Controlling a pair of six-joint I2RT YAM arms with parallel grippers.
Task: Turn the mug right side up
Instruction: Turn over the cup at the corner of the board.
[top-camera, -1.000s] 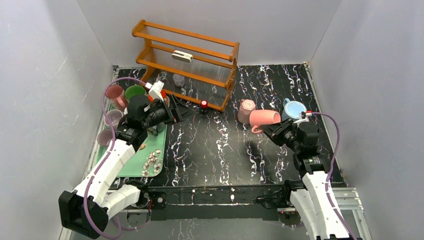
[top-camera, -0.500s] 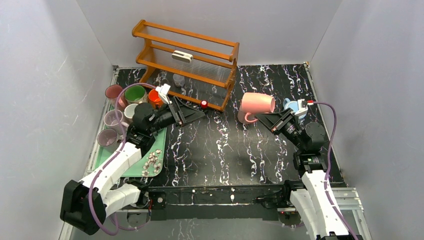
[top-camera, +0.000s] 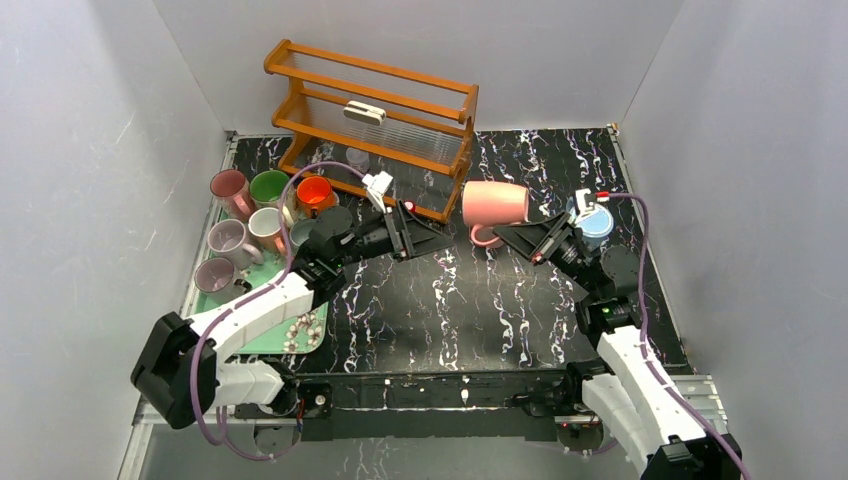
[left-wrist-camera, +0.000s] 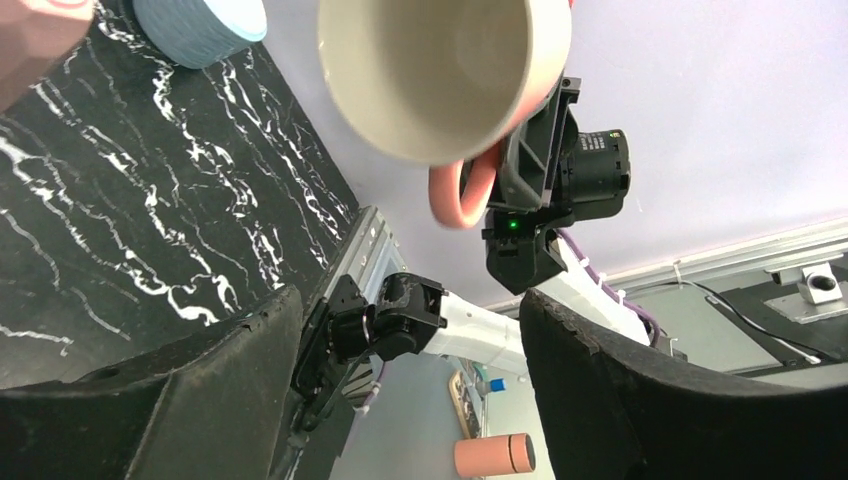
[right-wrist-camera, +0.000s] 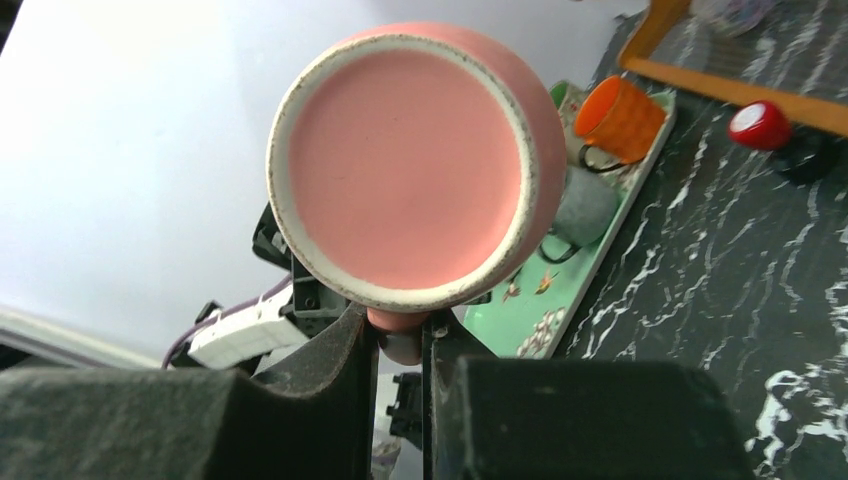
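The pink mug (top-camera: 495, 203) hangs in the air on its side over the middle right of the table. Its mouth (left-wrist-camera: 440, 70) faces my left gripper and its flat base (right-wrist-camera: 410, 165) faces the right wrist camera. My right gripper (top-camera: 512, 237) is shut on the mug's handle (right-wrist-camera: 400, 340), which points down between the two fingers. My left gripper (top-camera: 432, 232) is open just left of the mug with nothing between its fingers (left-wrist-camera: 250, 340). The mug's rim is above and beyond them, apart from them.
A wooden rack (top-camera: 375, 120) stands at the back. A green tray (top-camera: 300, 335) with several mugs lies at the left. A blue cup (top-camera: 593, 222) sits right of the held mug. A small red object (top-camera: 408, 208) lies by the rack's foot.
My right gripper has raised the pink mug and carried it left and back. My left arm has swung from the tray to the right, up to the mug's mouth, its jaws narrowing a little.
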